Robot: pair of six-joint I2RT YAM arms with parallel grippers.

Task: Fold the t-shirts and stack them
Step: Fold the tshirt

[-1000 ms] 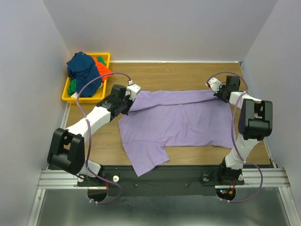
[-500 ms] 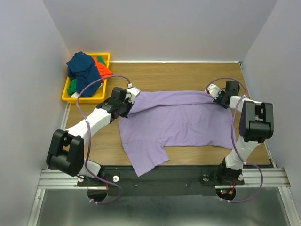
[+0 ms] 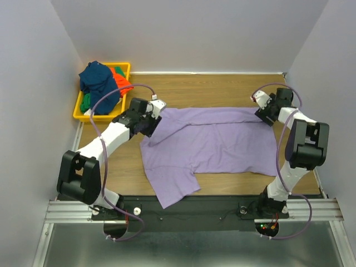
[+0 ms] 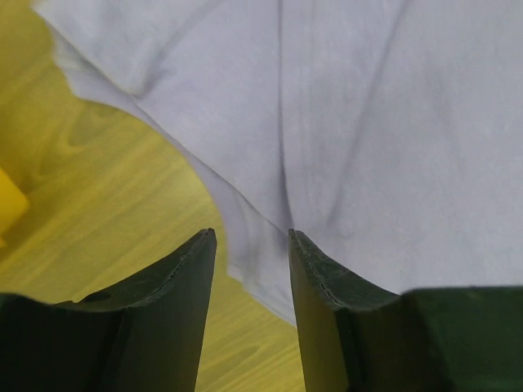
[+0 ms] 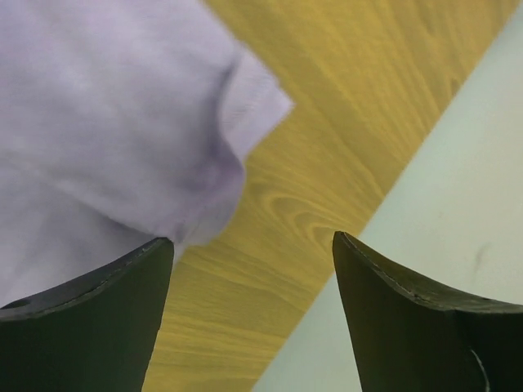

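Observation:
A lavender-purple t-shirt (image 3: 211, 144) lies spread on the wooden table, one sleeve hanging toward the near edge. My left gripper (image 3: 151, 123) stands open at the shirt's left upper edge. In the left wrist view the shirt's hem (image 4: 245, 245) lies loose between the parted fingers (image 4: 176, 302). My right gripper (image 3: 261, 108) is open just off the shirt's right upper corner. In the right wrist view that corner (image 5: 122, 122) lies by the left finger, with bare wood between the fingertips (image 5: 252, 238). Navy (image 3: 97, 80), orange-red (image 3: 119, 78) and green (image 3: 85, 103) t-shirts are heaped in the bin.
The yellow plastic bin (image 3: 83, 117) sits at the table's back left corner, close to my left arm. White walls close in on the table at the left, back and right (image 5: 458, 204). A black rail runs along the near edge (image 3: 222, 203).
Both grippers have gone from shut to open and let go of the lavender shirt's upper edge. The right gripper has drawn back to the right, off the cloth.

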